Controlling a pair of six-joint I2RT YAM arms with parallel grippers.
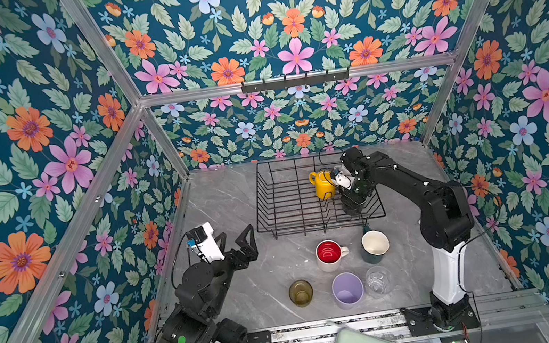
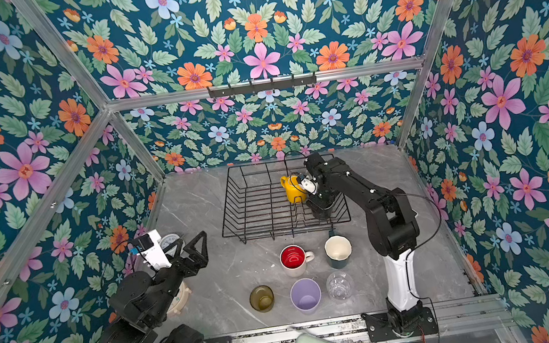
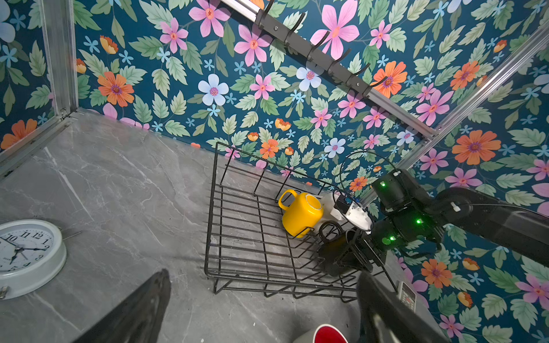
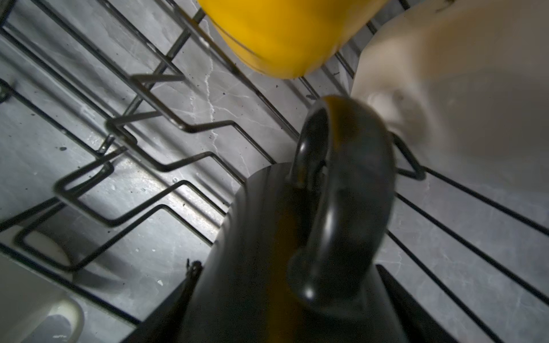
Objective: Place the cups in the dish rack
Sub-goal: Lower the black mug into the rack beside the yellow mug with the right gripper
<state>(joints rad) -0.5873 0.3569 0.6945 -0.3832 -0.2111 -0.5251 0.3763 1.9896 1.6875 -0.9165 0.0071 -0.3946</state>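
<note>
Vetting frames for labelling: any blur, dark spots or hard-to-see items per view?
Both top views: sharp, evenly lit; the clear glass reads faint against the grey table. Left wrist view: scene sharp, the left gripper itself blurred up close. Right wrist view: dim, black mug and yellow mug soft, dish rack wires crisper.

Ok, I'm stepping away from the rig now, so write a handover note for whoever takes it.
Left gripper: open, empty, above the table.
Right gripper: holds the black mug low in the rack, not yet released.
Done: yellow mug and white mug are in the rack.
Left: red-inside mug, teal mug, olive glass, lilac tumbler, clear glass, all upright on the table.
</note>
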